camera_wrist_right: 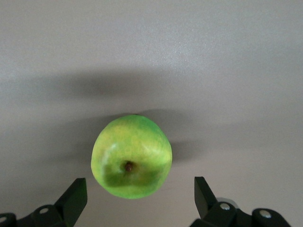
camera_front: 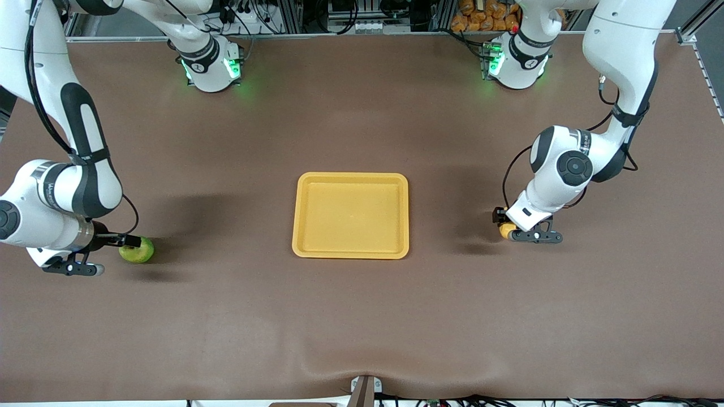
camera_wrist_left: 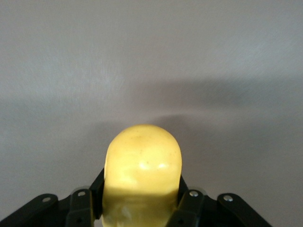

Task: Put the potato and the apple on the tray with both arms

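The yellow tray (camera_front: 350,177) lies flat at the middle of the table. The yellow-green apple (camera_front: 138,251) rests on the table toward the right arm's end. In the right wrist view, the apple (camera_wrist_right: 131,156) shows its stem dimple. My right gripper (camera_front: 130,244) is above the apple, its fingers (camera_wrist_right: 75,194) open wide and not touching it. The yellow-orange potato (camera_front: 507,229) is toward the left arm's end. My left gripper (camera_front: 505,225) is shut on it. In the left wrist view, both fingers (camera_wrist_left: 188,198) press against the potato (camera_wrist_left: 142,165).
The brown table cover (camera_front: 362,316) stretches all round the tray. The two arm bases (camera_front: 210,65) stand at the table's edge farthest from the front camera. A small bracket (camera_front: 365,390) sits at the edge nearest to that camera.
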`<state>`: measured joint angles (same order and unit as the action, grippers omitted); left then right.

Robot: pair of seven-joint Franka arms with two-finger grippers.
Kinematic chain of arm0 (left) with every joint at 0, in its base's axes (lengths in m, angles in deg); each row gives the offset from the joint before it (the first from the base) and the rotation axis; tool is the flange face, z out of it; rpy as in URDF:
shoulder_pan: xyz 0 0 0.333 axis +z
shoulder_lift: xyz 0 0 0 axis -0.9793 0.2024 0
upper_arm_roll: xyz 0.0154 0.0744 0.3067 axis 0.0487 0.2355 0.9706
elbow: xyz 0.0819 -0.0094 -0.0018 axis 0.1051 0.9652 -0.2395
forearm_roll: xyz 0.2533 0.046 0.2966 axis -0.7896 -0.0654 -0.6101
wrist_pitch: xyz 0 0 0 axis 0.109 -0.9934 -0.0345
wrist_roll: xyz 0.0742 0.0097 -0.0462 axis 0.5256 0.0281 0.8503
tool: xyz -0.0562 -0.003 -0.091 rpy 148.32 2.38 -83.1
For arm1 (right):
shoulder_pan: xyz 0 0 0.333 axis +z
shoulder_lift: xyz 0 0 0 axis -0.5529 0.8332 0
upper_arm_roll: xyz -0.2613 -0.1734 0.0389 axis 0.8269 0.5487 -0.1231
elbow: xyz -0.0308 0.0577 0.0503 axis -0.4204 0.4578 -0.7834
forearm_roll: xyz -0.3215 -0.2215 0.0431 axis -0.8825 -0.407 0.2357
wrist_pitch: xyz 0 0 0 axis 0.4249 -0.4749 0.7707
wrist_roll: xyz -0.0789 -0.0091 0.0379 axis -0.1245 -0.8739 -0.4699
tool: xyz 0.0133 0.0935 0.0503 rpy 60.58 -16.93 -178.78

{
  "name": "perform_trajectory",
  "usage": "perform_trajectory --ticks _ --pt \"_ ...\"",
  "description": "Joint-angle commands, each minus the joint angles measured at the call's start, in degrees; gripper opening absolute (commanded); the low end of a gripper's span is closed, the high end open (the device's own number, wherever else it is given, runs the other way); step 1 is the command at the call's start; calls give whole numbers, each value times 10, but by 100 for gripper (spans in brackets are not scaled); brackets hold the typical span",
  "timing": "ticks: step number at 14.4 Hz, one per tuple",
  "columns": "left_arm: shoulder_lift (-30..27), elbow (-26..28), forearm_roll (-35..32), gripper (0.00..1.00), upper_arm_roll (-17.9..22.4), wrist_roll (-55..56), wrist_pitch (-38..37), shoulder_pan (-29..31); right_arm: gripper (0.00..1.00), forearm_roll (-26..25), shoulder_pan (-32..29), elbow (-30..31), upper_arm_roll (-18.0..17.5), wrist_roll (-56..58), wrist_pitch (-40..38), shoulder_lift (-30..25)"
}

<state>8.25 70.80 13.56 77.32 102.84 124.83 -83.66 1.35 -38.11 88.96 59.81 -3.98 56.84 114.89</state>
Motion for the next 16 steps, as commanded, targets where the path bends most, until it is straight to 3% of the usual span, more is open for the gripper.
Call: perform_trajectory --ticks 1,5,11,15,16 --pt "-12 -67 -8 0 2 33 -96 -21 100 6 -6 4 -6 -2 21 6" --pt "-12 -151 -8 0 -4 73 -196 -47 100 7 -3 5 -6 -6 34 18" --pt "-4 -209 0 0 -4 177 -216 -109 100 7 0 40 -6 -6 102 26" --pt "44 -273 -8 0 2 240 -254 -185 100 7 -1 55 -6 -6 136 33" --pt "58 -299 -9 0 3 243 -274 -196 93 7 0 63 -6 -5 150 33"
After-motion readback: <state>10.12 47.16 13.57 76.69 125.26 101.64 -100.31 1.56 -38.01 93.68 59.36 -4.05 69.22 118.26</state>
